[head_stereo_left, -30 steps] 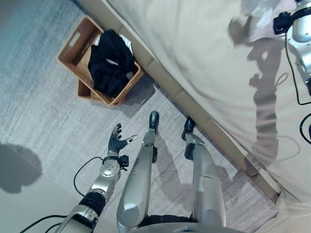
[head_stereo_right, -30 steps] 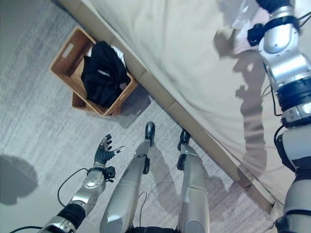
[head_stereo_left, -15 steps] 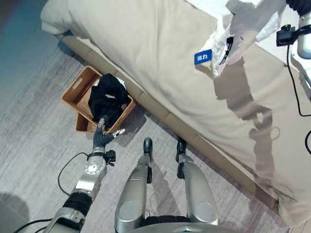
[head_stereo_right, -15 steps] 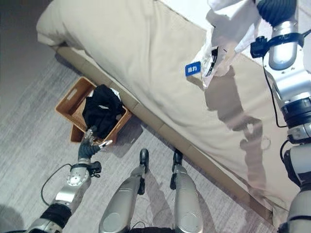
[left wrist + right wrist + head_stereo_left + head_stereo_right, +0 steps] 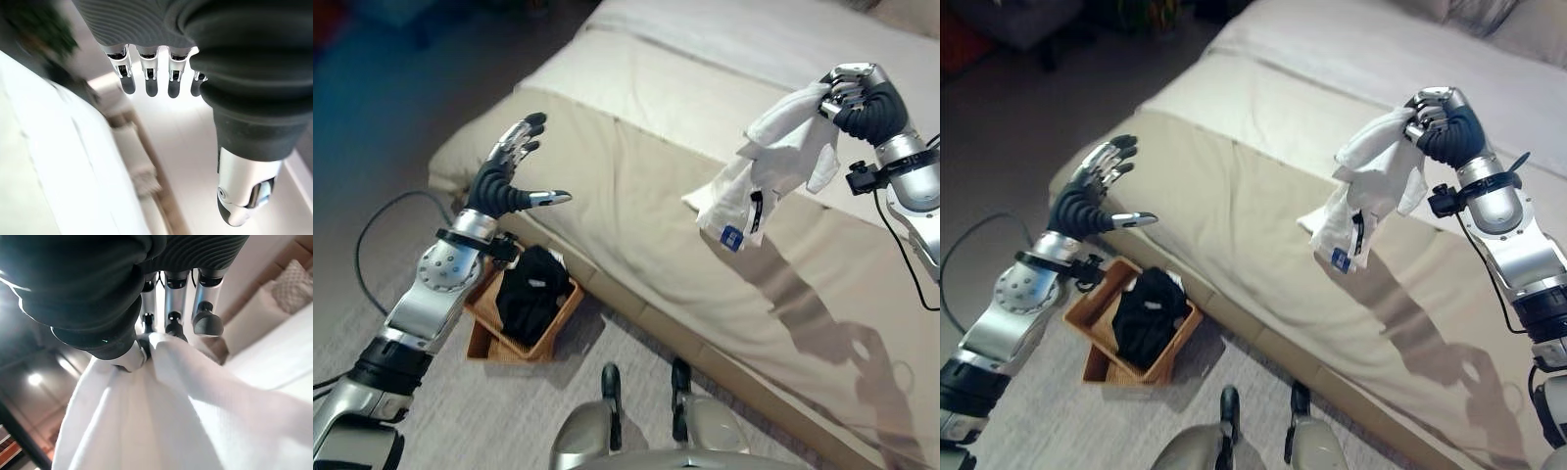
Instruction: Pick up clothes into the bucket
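Note:
My right hand (image 5: 858, 100) is raised over the bed and is shut on a white garment (image 5: 773, 166), which hangs down from its fingers with a small blue tag at the bottom. The same white garment (image 5: 146, 421) fills the space past the curled fingers in the right wrist view. On the floor by the bed's near corner stands a brown wicker basket (image 5: 487, 325) with black clothes (image 5: 530, 296) in it. My left hand (image 5: 504, 176) is held up above the basket, open, fingers spread and holding nothing.
A wide bed (image 5: 636, 186) with a beige cover takes up most of the scene, its edge running from the upper left to the lower right. Grey carpet (image 5: 440, 411) lies in front of it around the basket.
The camera has swung up towards the bed. My left hand has risen from near the floor to above the basket. My right hand still holds the white garment, now lifted free of the bed.

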Tool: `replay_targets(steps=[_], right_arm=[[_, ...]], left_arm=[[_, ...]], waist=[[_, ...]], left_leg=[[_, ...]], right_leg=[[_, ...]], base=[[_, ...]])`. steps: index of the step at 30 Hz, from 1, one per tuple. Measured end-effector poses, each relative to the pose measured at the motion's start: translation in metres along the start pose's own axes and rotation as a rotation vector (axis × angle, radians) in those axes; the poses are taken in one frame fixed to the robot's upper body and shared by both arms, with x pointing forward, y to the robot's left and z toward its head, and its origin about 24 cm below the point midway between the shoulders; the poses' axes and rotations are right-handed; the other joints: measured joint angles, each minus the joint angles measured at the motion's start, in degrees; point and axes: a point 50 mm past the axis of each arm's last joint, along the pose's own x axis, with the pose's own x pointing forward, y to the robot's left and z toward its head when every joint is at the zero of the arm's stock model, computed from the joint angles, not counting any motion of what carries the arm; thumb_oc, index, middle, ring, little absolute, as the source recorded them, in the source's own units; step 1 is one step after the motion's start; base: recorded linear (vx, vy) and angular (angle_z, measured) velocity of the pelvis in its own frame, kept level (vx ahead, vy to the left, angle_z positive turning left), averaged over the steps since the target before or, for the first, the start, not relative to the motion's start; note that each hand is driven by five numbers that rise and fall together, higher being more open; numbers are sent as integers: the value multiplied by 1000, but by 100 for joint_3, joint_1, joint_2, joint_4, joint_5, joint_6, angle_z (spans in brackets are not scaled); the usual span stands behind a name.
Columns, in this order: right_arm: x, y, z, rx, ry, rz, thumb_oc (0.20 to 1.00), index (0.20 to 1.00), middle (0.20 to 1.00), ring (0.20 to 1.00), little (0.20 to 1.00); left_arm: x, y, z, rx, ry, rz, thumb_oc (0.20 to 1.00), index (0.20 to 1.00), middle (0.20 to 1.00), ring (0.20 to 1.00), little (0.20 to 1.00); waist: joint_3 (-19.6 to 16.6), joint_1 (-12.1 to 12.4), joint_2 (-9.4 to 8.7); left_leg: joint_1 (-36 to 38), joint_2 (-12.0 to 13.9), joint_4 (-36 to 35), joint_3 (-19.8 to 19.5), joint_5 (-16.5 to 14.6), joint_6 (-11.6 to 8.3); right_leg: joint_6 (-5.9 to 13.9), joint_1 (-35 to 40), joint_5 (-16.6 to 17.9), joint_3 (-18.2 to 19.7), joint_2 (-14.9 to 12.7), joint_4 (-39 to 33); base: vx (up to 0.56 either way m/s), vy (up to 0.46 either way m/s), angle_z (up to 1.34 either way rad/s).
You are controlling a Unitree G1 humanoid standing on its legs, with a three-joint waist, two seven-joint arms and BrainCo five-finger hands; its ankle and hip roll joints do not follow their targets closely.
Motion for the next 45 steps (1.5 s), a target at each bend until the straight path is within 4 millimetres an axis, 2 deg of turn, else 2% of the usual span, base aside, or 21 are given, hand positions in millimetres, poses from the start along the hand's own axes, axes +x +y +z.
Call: replay_targets(steps=[4,10,11,15,19,26,33,38,40,42,45], right_arm=[[-3,19,9,-20,-25,165,200,200,200,200,200],[-7,43,25,4,-81,315,200,200,200,200,200],[-9,51,32,18,-110,357,200,200,200,200,200],[-12,61,52,61,-193,400,200,200,200,200,200],[-12,74,63,125,-249,416,200,200,200,200,200],[-18,88,86,200,-354,455,200,200,200,200,200],[-21,98,104,288,-434,477,200,200,200,200,200],[-20,97,108,290,-453,474,200,200,200,200,200],[-20,96,109,300,-453,475,200,200,200,200,200],[-18,98,111,297,-457,485,200,200,200,200,200],[-17,100,114,308,-466,507,200,200,200,200,200]], left_arm=[[10,-31,-1,-36,10,-164,1000,1000,1000,1000,1000],[25,-53,4,-17,0,-291,1000,1000,1000,1000,1000],[29,-61,4,-29,-3,-316,1000,1000,1000,1000,1000],[32,-75,-3,-29,24,-368,1000,1000,1000,1000,1000],[36,-88,-20,-79,91,-342,1000,1000,1000,1000,1000],[36,-101,-35,-83,157,-311,1000,1000,1000,1000,1000],[25,-115,-54,-118,241,-272,1000,1000,1000,1000,1000],[25,-119,-52,-242,255,-278,1000,1000,1000,1000,1000],[23,-121,-46,-289,243,-333,1000,1000,1000,1000,1000],[22,-124,-35,-362,238,-474,1000,1000,1000,1000,1000],[26,-120,-22,-363,229,-618,1000,1000,1000,1000,1000]], waist=[[-319,-109,-40],[-612,-140,-52],[-754,-128,-50],[-870,-133,-54],[-962,-121,-67],[-1072,-113,-130],[-1110,-114,-176],[-1110,-124,-176],[-1111,-125,-176],[-1110,-126,-176],[-1113,-130,-172]], left_leg=[[336,79,-121,35,-46,-19],[614,155,-270,60,-49,-21],[633,155,-287,61,-51,-22],[764,167,-322,65,-51,-21],[807,167,-358,74,-52,-21],[816,172,-368,71,-48,-15],[845,170,-375,77,-33,5],[850,171,-394,77,-27,13],[850,170,-394,77,-27,13],[848,170,-396,77,-26,13],[848,169,-393,77,-27,12]], right_leg=[[-9,381,-1,22,103,-248],[-16,640,2,65,194,-417],[-5,674,-6,63,201,-455],[-3,782,-7,71,216,-456],[3,805,-16,83,216,-456],[-2,812,-12,87,222,-456],[-3,831,-11,93,222,-455],[-2,826,-12,93,223,-458],[-2,825,-12,93,221,-458],[-2,822,-12,93,220,-458],[-2,827,-12,89,219,-457]], base=[[72,-9,-7],[32,-5,-3],[0,0,0],[0,0,0],[0,0,0],[0,0,0],[0,0,0],[-7,2,0],[0,0,0],[0,0,0],[0,0,0]])
